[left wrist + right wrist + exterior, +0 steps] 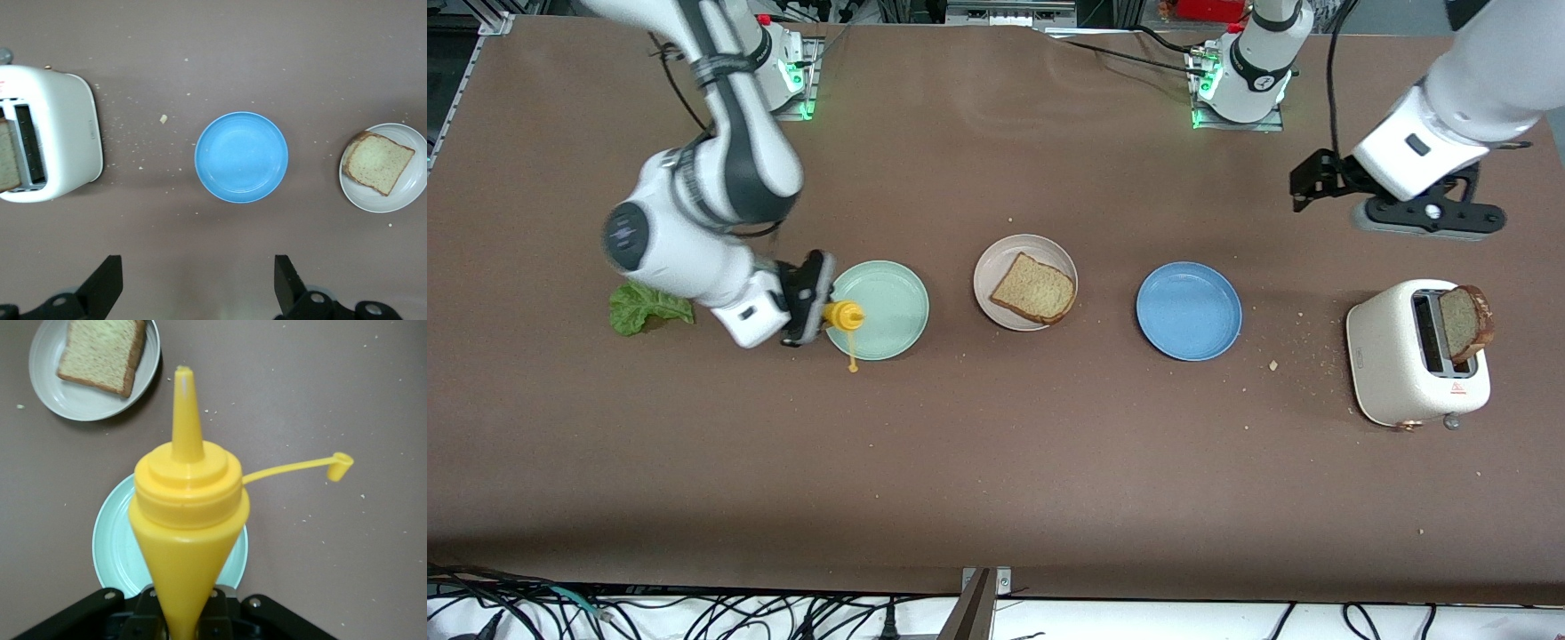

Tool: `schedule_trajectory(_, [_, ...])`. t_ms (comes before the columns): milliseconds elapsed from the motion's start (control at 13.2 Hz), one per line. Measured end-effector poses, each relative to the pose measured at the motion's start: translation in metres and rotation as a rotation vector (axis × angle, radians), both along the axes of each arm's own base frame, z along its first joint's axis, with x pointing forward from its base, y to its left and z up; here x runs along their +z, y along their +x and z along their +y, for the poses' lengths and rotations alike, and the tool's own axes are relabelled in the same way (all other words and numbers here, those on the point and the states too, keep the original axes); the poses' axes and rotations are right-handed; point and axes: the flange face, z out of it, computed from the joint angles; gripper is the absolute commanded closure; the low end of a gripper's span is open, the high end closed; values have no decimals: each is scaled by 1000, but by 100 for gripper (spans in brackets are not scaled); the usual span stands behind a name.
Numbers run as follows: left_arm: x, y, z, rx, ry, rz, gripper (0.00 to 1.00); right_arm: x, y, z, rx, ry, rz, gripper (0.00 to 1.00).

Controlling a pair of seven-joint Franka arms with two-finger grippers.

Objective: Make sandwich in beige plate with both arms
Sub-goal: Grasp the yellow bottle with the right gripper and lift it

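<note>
The beige plate [996, 258] lies mid-table with one bread slice [1033, 288] flat on it; the right wrist view also shows the plate [80, 403] and slice [100, 350]. A second bread slice [1465, 322] stands in the white toaster [1400, 356]. The green lettuce leaf [640, 307] lies on the table at the right arm's end. My right gripper [811, 302] is shut on a yellow squeeze bottle [187, 520], held over the mint-green plate [889, 311] with its cap [340, 463] dangling on its tether. My left gripper [198, 283] hangs open and holds nothing over bare table at the left arm's end.
A blue plate [1189, 311] with nothing on it lies between the beige plate and the toaster. Crumbs are scattered on the brown table around the toaster. The right arm's elbow hangs over the table beside the lettuce.
</note>
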Motion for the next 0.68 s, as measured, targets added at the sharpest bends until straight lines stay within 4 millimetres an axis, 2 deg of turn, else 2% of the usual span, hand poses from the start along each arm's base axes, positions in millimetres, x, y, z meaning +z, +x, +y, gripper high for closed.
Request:
schedule_trajectory(151, [-3, 1, 8, 4, -3, 17, 0, 14, -24, 64, -50, -131, -54, 100])
schedule_trajectory(303, [-13, 5, 7, -16, -24, 39, 0, 9, -53, 120, -99, -234, -111, 100])
schedule_trajectory(454, [-19, 9, 8, -28, -27, 50, 0, -8, -79, 166, -125, -340, -195, 100])
schedule_trajectory(681, [-22, 6, 13, -69, -31, 84, 0, -62, -123, 227, -123, -494, -308, 100])
